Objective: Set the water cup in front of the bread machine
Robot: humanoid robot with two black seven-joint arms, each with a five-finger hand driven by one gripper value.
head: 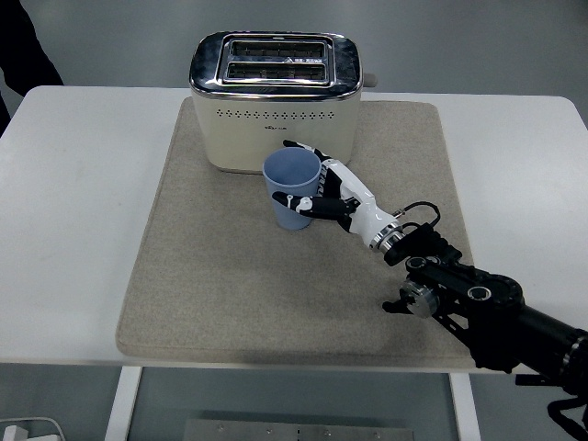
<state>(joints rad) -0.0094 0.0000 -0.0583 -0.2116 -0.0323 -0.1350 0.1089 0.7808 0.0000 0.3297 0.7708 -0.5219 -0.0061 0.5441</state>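
A light blue water cup [291,188] stands upright on the beige mat [230,285], just in front of the cream and chrome toaster [273,101]. My right hand [317,188] comes in from the lower right and is at the cup's right side. Its white and black fingers [299,201] have spread and lie loosely against the cup's wall. The cup rests on the mat. The left arm is out of view.
The mat covers the middle of the white table [73,211]. My black right forearm [478,303] lies over the mat's right front corner. A dark sleeve of a person [23,46] shows at the top left.
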